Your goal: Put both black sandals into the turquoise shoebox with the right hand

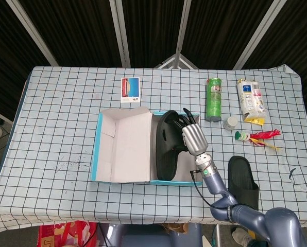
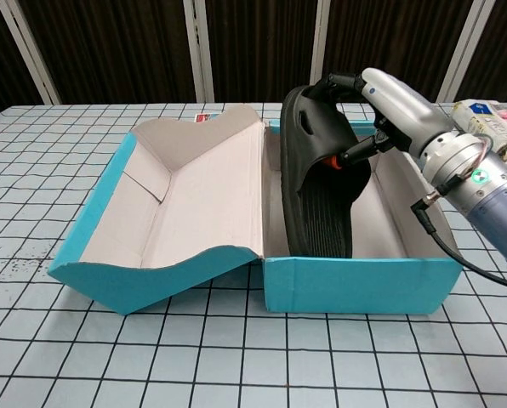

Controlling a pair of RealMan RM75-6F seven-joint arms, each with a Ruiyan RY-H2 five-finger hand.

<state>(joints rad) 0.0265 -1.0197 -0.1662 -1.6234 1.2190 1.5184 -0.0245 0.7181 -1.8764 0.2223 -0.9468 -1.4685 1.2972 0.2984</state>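
Observation:
My right hand (image 1: 192, 138) (image 2: 388, 106) grips one black sandal (image 1: 166, 144) (image 2: 320, 187) by its strap, footbed facing the chest camera. The sandal is held tilted, toe up, with its heel lowered into the open compartment of the turquoise shoebox (image 1: 99, 149) (image 2: 356, 285). The box's lid (image 1: 126, 145) (image 2: 185, 195) is folded open to the left. The second black sandal (image 1: 242, 180) lies flat on the checked tablecloth to the right of the box, near the front edge. My left hand appears in neither view.
Behind the box to the right lie a green can (image 1: 214, 99), a white carton (image 1: 250, 100), a small grey cap (image 1: 230, 123) and a red and green feathered toy (image 1: 256, 137). A small picture card (image 1: 131, 89) lies behind the lid.

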